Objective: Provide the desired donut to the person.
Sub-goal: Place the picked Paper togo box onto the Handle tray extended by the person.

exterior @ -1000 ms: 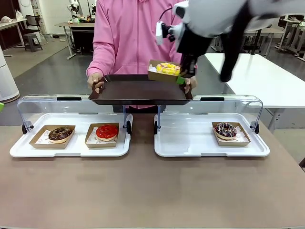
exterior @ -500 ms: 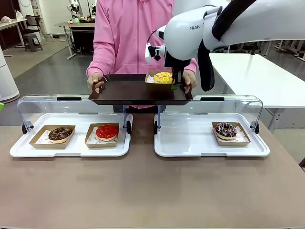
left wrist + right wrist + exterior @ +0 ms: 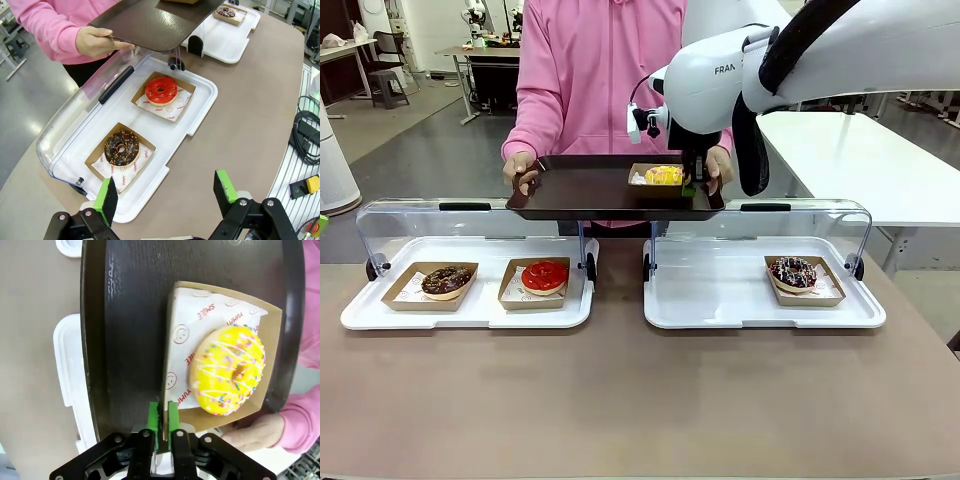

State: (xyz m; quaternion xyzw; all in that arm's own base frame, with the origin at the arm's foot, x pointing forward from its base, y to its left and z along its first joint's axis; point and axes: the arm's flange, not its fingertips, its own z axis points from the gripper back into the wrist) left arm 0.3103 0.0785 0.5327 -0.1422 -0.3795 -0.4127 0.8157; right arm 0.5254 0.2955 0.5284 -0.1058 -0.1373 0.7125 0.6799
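A person in a pink hooded sweatshirt (image 3: 590, 70) holds a dark flat tray (image 3: 590, 190) with both hands over the display cases. The yellow sprinkled donut (image 3: 664, 175) in its cardboard box (image 3: 220, 300) rests on that tray at its right end. My right gripper (image 3: 690, 186) is shut on the box's near edge; in the right wrist view its green pads (image 3: 162, 424) pinch the cardboard rim, with the donut (image 3: 229, 370) just beyond. The person's hand (image 3: 255, 432) grips the tray edge beside it. My left gripper (image 3: 165, 192) hangs open over the table's left side, holding nothing.
Two white display trays with raised clear covers (image 3: 470, 215) stand on the brown table. The left tray (image 3: 470, 315) holds a chocolate sprinkled donut (image 3: 447, 281) and a red glazed donut (image 3: 544, 276). The right tray (image 3: 720, 300) holds a dark sprinkled donut (image 3: 793, 272).
My right gripper has brought the boxed yellow donut leftward and down, from above the dark tray's far right corner to resting on the tray. The person's hands and the tray held still.
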